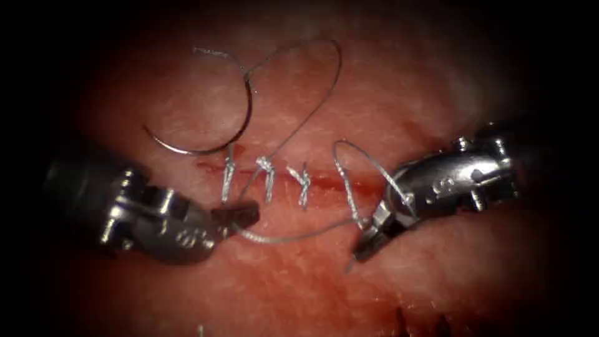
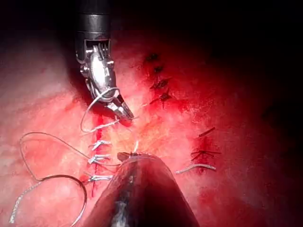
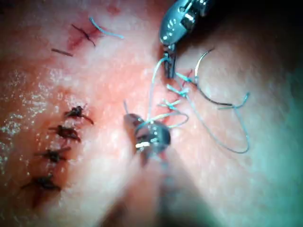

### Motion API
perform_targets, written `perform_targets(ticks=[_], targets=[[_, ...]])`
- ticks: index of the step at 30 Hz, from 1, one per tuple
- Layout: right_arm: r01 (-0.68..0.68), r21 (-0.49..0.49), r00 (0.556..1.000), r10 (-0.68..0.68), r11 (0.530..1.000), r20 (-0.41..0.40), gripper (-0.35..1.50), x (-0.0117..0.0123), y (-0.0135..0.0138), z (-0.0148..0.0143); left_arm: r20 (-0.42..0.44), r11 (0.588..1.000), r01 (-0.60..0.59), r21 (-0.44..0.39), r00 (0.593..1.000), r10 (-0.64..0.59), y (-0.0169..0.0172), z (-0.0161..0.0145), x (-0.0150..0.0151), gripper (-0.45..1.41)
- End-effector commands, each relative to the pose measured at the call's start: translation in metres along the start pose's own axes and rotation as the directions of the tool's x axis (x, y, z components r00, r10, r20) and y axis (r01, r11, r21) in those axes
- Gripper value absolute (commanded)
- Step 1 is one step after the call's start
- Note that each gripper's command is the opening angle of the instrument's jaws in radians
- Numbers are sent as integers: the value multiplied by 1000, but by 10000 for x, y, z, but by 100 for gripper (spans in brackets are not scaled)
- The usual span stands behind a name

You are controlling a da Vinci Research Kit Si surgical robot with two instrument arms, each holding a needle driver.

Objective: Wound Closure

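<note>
Left tool (image 1: 240, 215) and right tool (image 1: 374, 234) low over the cut (image 1: 324, 181), each clamped on thread (image 1: 293, 236), apparently mid-knot, next calling for even tension; needle (image 1: 212, 140) lying free on tissue (image 1: 387, 81) above the cut; thread's run around the right tool hard to trace.

Left pincer (image 1: 240, 215) clamped on thread; right pincer (image 1: 372, 236) likewise.
</note>
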Motion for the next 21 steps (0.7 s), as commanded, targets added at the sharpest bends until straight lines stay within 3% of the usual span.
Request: perform_targets(ticks=[1,3,7,13,21], targets=[[-64,-26,997,63,998,-38,-35,1,4,4,-1,1000,3,-2,1000,-3,26,-9,2,-45],[-156,-72,984,149,985,-97,-35,-1,12,-8,-8,1000,-3,-7,1000,3,52,-22,3,-45],[-206,-97,973,194,974,-121,-35,-1,19,-20,1,1000,-2,-31,1000,2,81,-33,-9,-45],[-263,-154,957,237,953,-167,-35,-3,35,-48,8,999,-1,-51,1000,1,106,-48,-26,-45],[-321,-211,942,286,924,-178,-35,-19,49,-61,6,998,-3,-65,1000,4,133,-83,-27,-45]])
